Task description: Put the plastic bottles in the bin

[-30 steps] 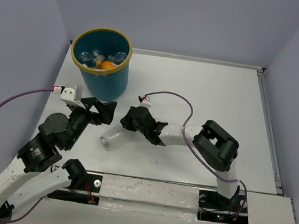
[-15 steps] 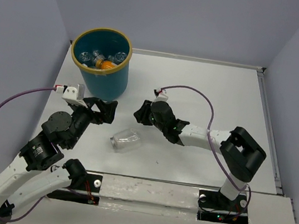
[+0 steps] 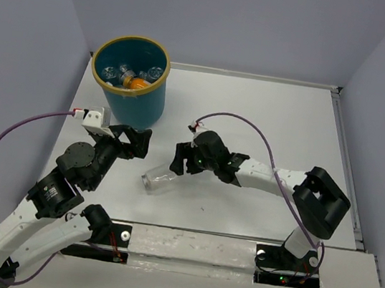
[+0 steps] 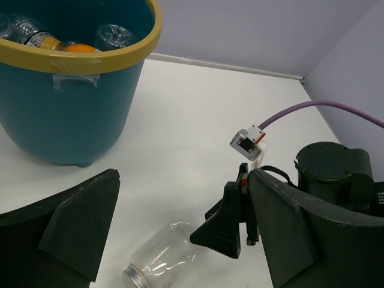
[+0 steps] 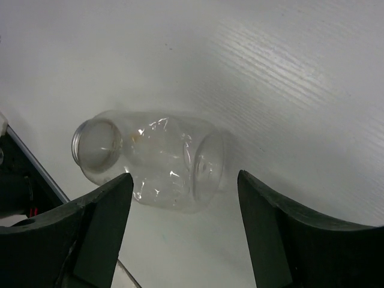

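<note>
A clear uncapped plastic bottle [image 3: 160,180] lies on its side on the white table, its mouth toward the near left. The right wrist view shows the bottle [image 5: 153,162] just beyond my right gripper [image 5: 185,180], whose fingers stand open and apart from it. From above, the right gripper [image 3: 183,161] hovers at the bottle's base end. My left gripper [image 3: 139,143] is wide open and holds nothing, just left of the bottle [image 4: 162,258]. The teal bin [image 3: 136,107] at the far left holds several bottles [image 3: 127,75], one of them orange [image 3: 138,84].
The bin's wall [image 4: 60,114] rises close on the left in the left wrist view. The right arm's purple cable [image 3: 252,135] loops above the table. A raised ledge [image 3: 235,248] runs along the near edge, and grey walls close in the sides.
The right gripper has opened, pulled back to the right, and risen a little. The bottle now lies a little further right. The left arm barely moved.
</note>
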Motion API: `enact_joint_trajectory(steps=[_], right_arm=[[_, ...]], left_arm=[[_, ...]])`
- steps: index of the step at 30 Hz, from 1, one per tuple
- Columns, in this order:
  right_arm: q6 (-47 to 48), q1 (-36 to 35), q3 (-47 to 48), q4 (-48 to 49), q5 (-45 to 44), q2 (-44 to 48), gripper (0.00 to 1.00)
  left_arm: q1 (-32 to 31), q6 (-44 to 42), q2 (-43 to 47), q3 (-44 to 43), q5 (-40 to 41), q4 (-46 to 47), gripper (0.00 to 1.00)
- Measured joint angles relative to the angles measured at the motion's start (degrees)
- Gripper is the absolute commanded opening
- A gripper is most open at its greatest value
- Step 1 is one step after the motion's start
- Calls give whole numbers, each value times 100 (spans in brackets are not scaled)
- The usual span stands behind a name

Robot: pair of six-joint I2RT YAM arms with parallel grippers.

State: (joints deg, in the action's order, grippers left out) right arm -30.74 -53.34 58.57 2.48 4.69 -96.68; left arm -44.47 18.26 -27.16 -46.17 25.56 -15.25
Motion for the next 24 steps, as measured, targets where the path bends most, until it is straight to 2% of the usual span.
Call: enact_joint_trajectory(steps=[4,5,7,8,11,13,14,15,17,18,19,20,21,23,24], right_arm=[[140,2,0,-37,367,-144,62],[162,0,0,-39,442,-212,48],[199,2,22,-31,551,-341,38],[201,0,26,-9,566,-404,37],[205,0,26,-9,553,-533,20],[214,0,26,0,522,-538,18],[203,0,26,42,496,-535,11],[203,0,26,66,476,-535,10],[203,2,26,96,452,-535,14],[205,0,26,107,433,-533,35],[205,0,24,107,431,-533,36],[205,0,22,105,428,-527,45],[273,0,15,92,433,-507,61],[328,2,15,39,426,-439,73],[431,0,15,17,461,-374,75]], left_arm=[[26,0,0,2,0,0,99],[28,0,0,4,0,0,99],[31,0,0,9,0,0,99],[31,0,0,9,0,0,99],[33,0,0,9,0,0,99],[33,0,0,9,0,0,99],[33,0,0,9,0,0,99],[33,0,0,9,0,0,99],[33,0,0,9,0,0,99],[33,0,0,9,-2,0,99],[33,0,0,9,0,0,99],[33,0,0,9,-2,0,99],[33,0,0,9,0,0,99],[33,0,0,9,-2,0,99],[33,0,0,9,-2,0,99]])
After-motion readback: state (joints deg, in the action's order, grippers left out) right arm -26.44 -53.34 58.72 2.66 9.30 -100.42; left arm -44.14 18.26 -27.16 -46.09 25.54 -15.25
